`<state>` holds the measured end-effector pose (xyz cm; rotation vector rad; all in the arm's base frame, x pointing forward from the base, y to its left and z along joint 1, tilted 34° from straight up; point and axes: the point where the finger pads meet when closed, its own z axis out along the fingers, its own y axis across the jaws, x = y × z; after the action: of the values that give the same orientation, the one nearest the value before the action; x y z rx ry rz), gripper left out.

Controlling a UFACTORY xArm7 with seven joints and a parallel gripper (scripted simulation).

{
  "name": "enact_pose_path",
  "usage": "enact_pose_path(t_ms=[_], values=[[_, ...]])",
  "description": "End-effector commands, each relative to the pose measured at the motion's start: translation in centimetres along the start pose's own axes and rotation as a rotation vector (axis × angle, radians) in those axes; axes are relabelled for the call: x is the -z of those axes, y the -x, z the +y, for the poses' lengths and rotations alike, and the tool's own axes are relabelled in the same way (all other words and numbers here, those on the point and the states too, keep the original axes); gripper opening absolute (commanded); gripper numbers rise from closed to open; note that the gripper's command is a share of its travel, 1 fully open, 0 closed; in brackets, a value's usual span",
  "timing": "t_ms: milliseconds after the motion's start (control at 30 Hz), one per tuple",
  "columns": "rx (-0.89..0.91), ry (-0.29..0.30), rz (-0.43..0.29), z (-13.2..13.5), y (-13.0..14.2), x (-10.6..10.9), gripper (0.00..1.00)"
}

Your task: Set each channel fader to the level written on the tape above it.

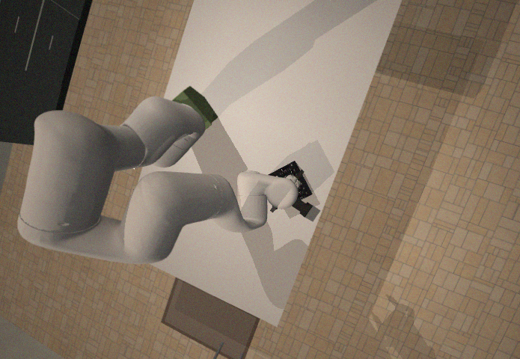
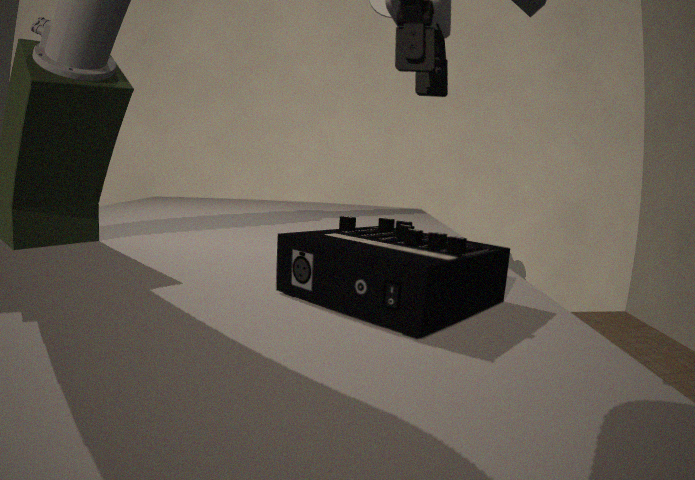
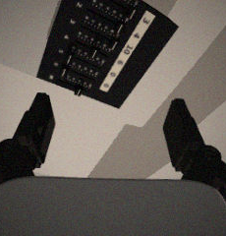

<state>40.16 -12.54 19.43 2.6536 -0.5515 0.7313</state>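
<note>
The gripper [image 3: 110, 130] hangs high above the table with its fingers spread wide and nothing between them. In the wrist view the two dark fingers frame bare table surface, and the lighting desk [image 3: 152, 54] lies beyond them, toward the top of the view — well apart from the fingertips.

From the exterior view the gripper [image 2: 424, 84] is near the top edge, above and slightly behind the lighting desk [image 2: 393, 283], which stands flat on the white table [image 2: 246, 367] toward its far right part. A pale tape strip [image 3: 128, 49] runs along one edge of the desk's top; digits such as 3, 4 and 10 show on it, the rest blurred. Fader caps [image 2: 413, 234] stick up from the top — their levels cannot be read.

At the far left the arm rises from a green pedestal [image 2: 47, 169].
</note>
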Motion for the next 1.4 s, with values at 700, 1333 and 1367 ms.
enact_pose_path(t_ms=[700, 1333, 1367], values=[[-1.33, 0.144, 0.063, -4.9, -2.2, 2.1, 1.0], [-2.044, 0.339, 0.181, -6.4, -1.1, 1.2, 1.0], [-2.044, 0.339, 0.181, -6.4, -1.1, 1.2, 1.0]])
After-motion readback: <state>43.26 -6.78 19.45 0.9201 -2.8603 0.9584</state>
